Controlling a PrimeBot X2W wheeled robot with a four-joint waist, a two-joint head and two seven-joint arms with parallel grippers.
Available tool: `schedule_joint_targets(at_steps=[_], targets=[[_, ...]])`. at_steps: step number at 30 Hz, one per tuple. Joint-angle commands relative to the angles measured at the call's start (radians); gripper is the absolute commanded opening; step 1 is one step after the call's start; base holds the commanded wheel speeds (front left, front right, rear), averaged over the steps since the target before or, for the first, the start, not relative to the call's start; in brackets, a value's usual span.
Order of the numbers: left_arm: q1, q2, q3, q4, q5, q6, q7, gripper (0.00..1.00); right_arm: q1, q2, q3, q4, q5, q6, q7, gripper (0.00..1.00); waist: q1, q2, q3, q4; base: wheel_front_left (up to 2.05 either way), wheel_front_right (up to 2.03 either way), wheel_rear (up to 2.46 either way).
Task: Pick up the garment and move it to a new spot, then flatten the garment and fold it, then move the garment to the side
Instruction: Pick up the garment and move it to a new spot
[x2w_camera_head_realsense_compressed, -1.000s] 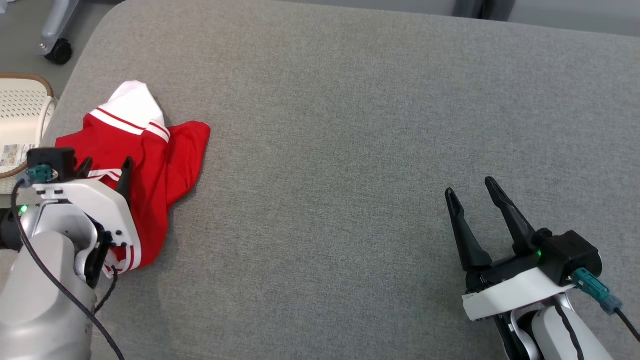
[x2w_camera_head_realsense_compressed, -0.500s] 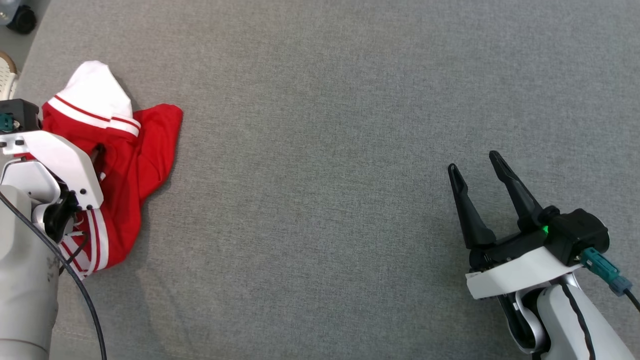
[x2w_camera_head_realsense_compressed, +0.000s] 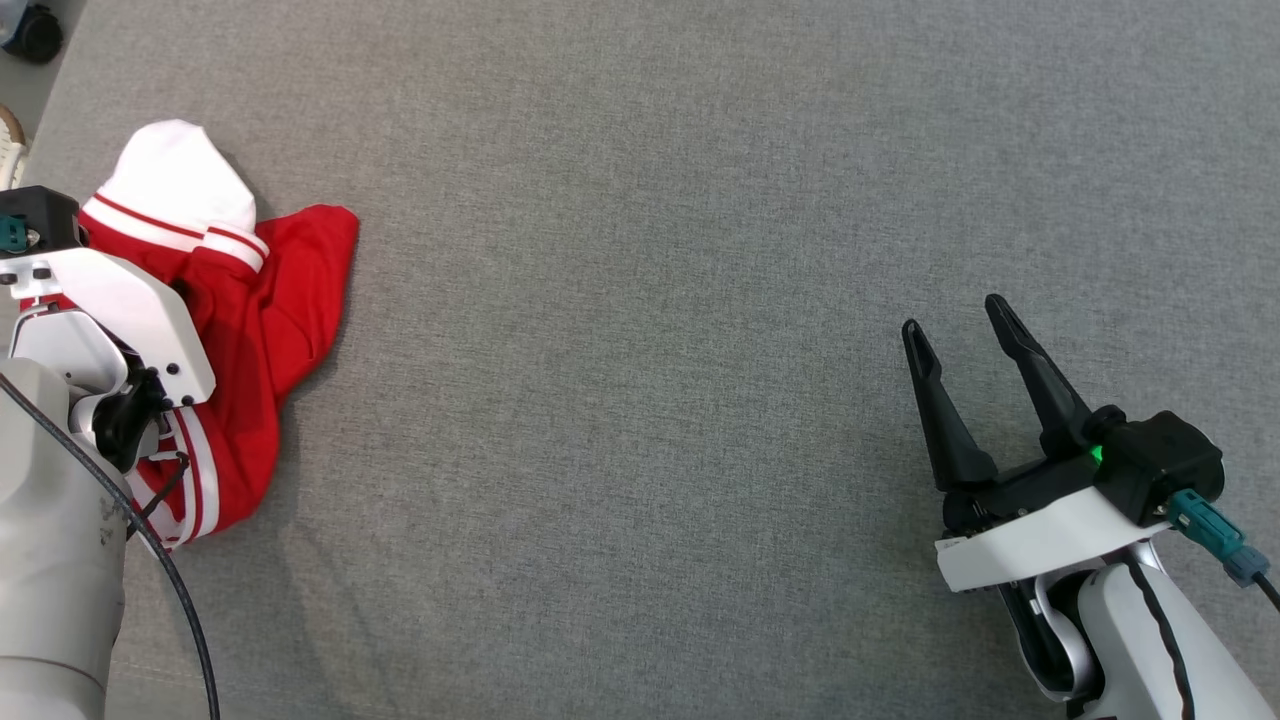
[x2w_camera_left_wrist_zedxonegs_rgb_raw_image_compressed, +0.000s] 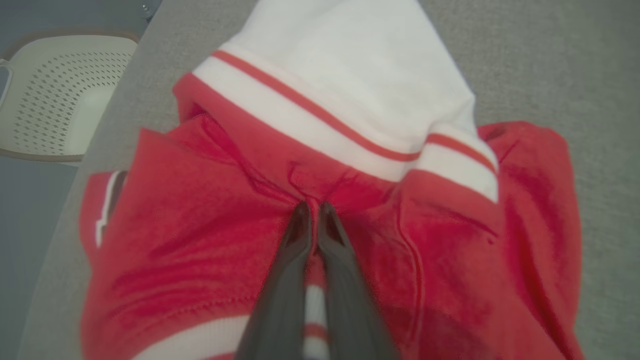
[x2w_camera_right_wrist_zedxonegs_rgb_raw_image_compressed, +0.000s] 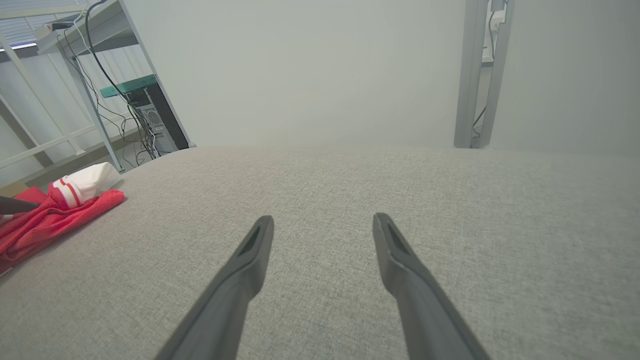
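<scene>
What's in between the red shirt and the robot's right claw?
Just bare grey cushion lies between the red garment and the right gripper; the head view shows the whole stretch.

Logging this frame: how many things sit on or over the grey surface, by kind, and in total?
Garments: 1, the red-and-white garment, bunched up on the grey surface.
Pincers: 2, the left pincer shut on the garment, the right pincer open over bare fabric.
Total: 3

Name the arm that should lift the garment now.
Left. The left tool is shut on a red fold of the garment; the right tool is open over the grey surface, far from it.
</scene>
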Motion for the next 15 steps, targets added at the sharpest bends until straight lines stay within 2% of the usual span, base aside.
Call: schedule_joint_targets(at_steps=[1,7,15], targets=[[-0.014,-0.001,-0.004,0.003,-0.010,-0.003,-0.023,0.00,-0.004,-0.002,-0.001,0.003,-0.003,0.000,-0.004,1.00,0.0000,0.0000,-0.007,0.005,0.00,0.00,0.00],[0.000,-0.009,-0.007,0.002,-0.029,-0.003,-0.103,0.00,0.011,0.000,0.002,0.014,-0.003,0.000,-0.004,1.00,0.0000,0.0000,-0.046,0.016,0.00,0.00,0.00],[0.033,-0.015,-0.019,-0.044,-0.046,-0.002,-0.267,0.00,0.033,0.007,0.004,0.024,-0.006,0.000,-0.004,1.00,0.0000,0.0000,-0.119,0.026,0.00,0.00,0.00]])
